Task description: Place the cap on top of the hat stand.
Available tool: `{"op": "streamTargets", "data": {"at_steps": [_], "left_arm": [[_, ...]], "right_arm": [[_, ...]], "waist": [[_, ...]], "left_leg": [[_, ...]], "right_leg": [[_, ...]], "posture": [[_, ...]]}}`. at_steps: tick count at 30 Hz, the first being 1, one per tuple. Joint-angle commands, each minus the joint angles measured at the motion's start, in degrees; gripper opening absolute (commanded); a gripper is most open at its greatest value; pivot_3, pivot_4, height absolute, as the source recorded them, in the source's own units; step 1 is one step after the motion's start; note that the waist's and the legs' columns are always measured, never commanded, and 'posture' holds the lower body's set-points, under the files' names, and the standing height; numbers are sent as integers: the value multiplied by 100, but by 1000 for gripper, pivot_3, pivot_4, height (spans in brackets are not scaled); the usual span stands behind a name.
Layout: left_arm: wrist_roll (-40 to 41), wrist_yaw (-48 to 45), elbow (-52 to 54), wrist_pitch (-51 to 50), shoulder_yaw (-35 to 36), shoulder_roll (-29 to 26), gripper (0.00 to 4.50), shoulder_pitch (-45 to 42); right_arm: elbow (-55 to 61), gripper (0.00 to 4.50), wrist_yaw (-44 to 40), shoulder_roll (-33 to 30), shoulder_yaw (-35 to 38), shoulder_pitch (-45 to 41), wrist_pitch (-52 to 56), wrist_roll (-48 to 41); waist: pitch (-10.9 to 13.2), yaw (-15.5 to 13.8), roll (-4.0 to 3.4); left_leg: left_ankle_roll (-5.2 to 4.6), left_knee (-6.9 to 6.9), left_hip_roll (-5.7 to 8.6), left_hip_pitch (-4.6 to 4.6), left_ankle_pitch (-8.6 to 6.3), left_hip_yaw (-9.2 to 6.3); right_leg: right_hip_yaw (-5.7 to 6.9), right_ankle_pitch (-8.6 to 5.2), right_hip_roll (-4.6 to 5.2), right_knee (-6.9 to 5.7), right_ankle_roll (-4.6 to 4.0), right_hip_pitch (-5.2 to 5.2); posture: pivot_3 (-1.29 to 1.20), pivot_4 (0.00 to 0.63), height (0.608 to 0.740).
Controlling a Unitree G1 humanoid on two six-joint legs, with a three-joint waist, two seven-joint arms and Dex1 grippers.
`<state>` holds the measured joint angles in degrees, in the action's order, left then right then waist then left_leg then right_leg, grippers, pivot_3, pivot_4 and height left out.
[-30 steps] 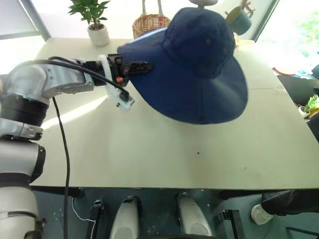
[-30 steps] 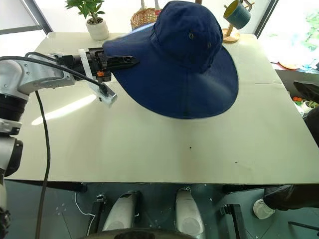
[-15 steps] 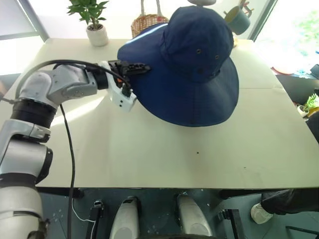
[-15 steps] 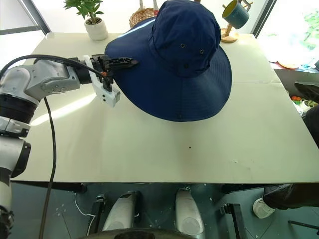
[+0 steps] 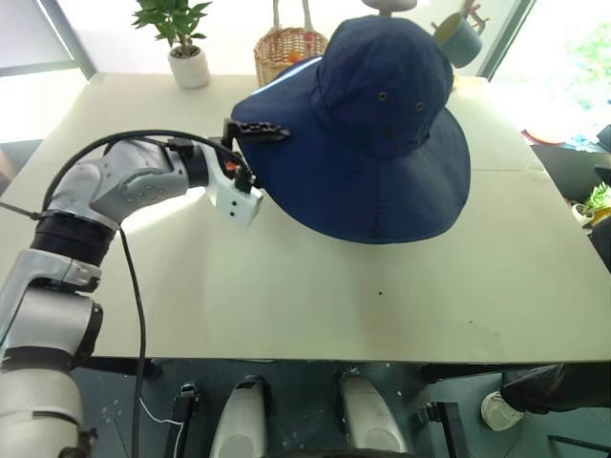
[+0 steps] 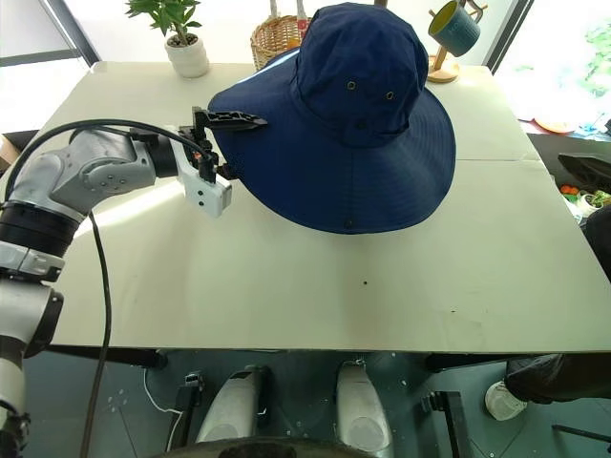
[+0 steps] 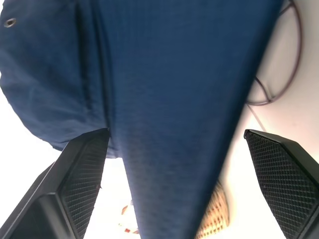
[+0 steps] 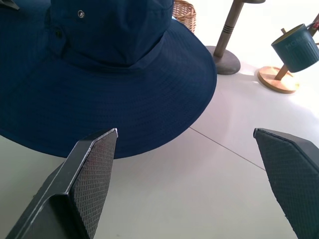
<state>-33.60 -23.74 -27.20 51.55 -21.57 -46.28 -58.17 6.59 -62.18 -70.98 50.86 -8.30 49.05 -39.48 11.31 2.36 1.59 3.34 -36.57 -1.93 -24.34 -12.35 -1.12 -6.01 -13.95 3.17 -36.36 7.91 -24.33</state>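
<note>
Head stereo looks down over table; wrist views close on cap.

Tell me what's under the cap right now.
Under the cap's brim, the left wrist view shows part of the hat stand's round wire ring base on the table. The stem and head frame are covered by the fabric, so they cannot be seen.

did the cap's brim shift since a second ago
Yes. The cap brim's near edge has come down slightly, closer to the small dark speck on the table, and its outline has rounded out.
</note>
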Motion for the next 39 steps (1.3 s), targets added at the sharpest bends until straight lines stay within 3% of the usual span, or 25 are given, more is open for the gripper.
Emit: {"op": "streamTargets", "data": {"at_steps": [1,2,5,12,20,33,36,39], "left_arm": [[13,47,126,-8,175,15,4481,-62],[15,50,111,3,179,24,4481,-67],[208,-46,90,26,195,42,3686,-15],[1120,-622,381,-539,339,277,57,294],[1902,-1183,1279,-1767,679,511,57,800],[2013,-1477,1828,-2270,940,456,57,1234],[1997,-1483,1863,-2285,981,465,902,1282],[1980,-1490,1907,-2286,992,475,2407,1308]], "right_arm": [[28,4500,4,-155,94,-135,-122,29],[27,4500,3,-153,90,-142,-129,34],[19,4500,-5,-159,88,-156,-141,41],[-38,4500,-60,-231,65,-227,-156,77],[-61,4500,-133,-254,23,-267,-175,112],[-236,4500,-229,-339,-143,-328,-345,198],[-272,4500,-228,-347,-189,-386,-363,192],[-271,4500,-253,-331,-226,-411,-379,217]], "waist": [[0,2,0],[0,2,0],[0,2,0],[-2,3,-4],[-3,4,-5],[-3,8,-5],[-3,8,-5],[-3,9,-5]], "left_leg": [[0,0,0,0,0,0],[0,0,0,0,0,0],[0,0,0,0,0,0],[0,-4,0,0,0,0],[-3,-26,0,-2,-2,-1],[-5,-47,0,-1,-3,-1],[-6,-47,0,1,-3,-1],[-6,-48,0,0,-3,-1]], "right_leg": [[0,0,0,-1,0,0],[0,0,0,-1,0,0],[0,0,0,-1,0,0],[0,0,0,-5,0,0],[0,0,0,-22,0,0],[-2,-2,0,-49,-1,0],[-2,-2,0,-50,-1,0],[-1,-2,0,-50,-1,0]], "posture": [[0,150,740],[0,150,740],[0,150,740],[0,150,740],[0,150,740],[0,150,740],[0,150,740],[0,150,740]]}}
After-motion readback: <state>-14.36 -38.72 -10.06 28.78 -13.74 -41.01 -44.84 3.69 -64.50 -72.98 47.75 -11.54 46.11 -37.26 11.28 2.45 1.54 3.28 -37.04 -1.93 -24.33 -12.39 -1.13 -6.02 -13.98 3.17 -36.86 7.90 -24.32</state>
